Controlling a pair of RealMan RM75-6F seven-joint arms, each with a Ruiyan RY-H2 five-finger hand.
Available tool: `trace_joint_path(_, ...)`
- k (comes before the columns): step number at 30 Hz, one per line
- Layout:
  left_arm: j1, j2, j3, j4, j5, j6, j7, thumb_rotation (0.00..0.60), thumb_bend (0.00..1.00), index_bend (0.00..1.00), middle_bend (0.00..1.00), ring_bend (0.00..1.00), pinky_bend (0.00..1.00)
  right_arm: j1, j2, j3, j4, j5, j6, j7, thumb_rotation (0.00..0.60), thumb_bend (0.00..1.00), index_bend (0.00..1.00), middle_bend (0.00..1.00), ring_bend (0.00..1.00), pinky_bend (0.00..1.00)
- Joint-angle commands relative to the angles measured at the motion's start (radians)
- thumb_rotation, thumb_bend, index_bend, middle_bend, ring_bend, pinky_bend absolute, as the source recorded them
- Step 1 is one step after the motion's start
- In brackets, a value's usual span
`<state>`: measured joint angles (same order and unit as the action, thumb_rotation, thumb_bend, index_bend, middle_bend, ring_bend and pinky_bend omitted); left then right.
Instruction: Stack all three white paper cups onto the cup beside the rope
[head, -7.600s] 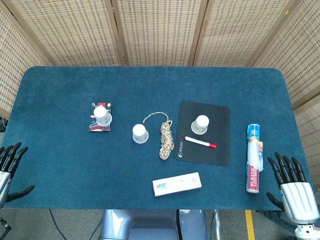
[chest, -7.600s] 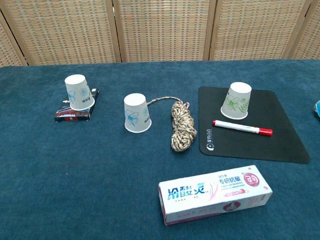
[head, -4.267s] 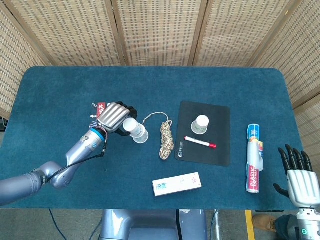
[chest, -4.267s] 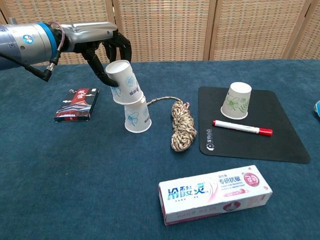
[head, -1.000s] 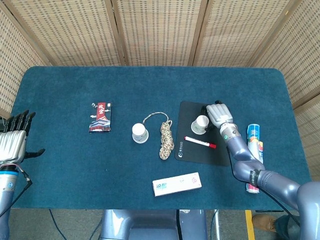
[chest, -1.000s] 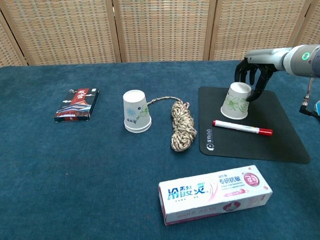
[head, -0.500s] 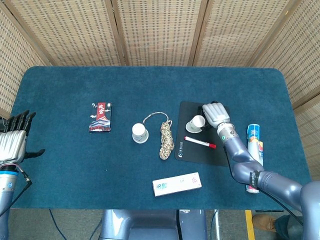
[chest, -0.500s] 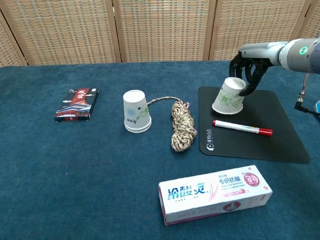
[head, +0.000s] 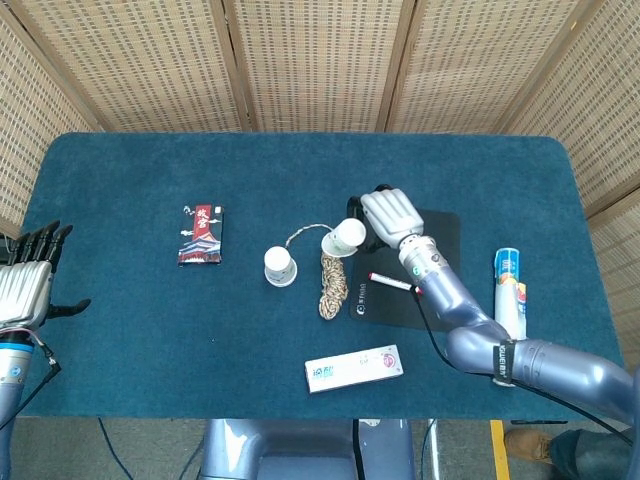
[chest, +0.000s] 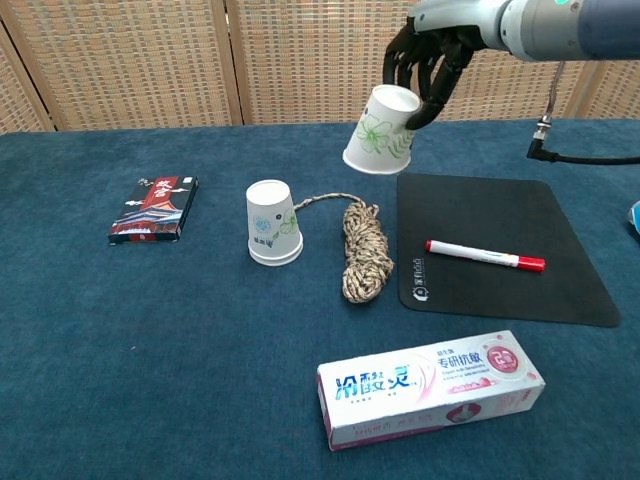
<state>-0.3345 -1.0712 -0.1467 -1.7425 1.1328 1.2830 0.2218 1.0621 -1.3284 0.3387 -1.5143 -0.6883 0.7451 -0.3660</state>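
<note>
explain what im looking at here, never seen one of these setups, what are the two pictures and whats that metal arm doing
This is a robot with two arms, each ending in a robot hand with fingers. Both pictures show the same moment: one camera looks down from the robot's head, the other looks forward from its chest.

The right robot hand holds a paper cup in the air, tilted, above the table. The left robot hand waits at the table's edge, fingers apart, holding nothing.

On the blue table stand upside-down cups next to a coiled rope. There is also a black mat with a red-capped marker on it, a toothpaste box, a small dark packet and a tube of plastic wrap.
</note>
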Motion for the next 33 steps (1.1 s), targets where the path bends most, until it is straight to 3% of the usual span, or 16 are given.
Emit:
trace_joint_path(1, 0.002, 0.006, -0.001, -0.002, 0.004, -0.004, -0.011, 0.6, 0.0, 0.0, 0.0, 0.0, 0.0, 0.059, -0.024, 0.0, -0.02, 0.076, 0.038, -0.065, 0.6, 0.4, 0.52, 0.57, 0.52, 0.26)
trace_joint_path(14, 0.007, 0.038, -0.008, -0.001, 0.015, -0.03, -0.078, 0.6, 0.0, 0.0, 0.0, 0.0, 0.0, 0.227, -0.156, -0.006, -0.013, 0.292, 0.142, -0.238, 0.6, 0.41, 0.52, 0.57, 0.52, 0.26)
trace_joint_path(33, 0.014, 0.062, -0.008, -0.008, 0.038, -0.046, -0.126, 0.6, 0.0, 0.0, 0.0, 0.0, 0.0, 0.315, -0.24, 0.0, 0.014, 0.414, 0.228, -0.343, 0.6, 0.4, 0.51, 0.56, 0.52, 0.26)
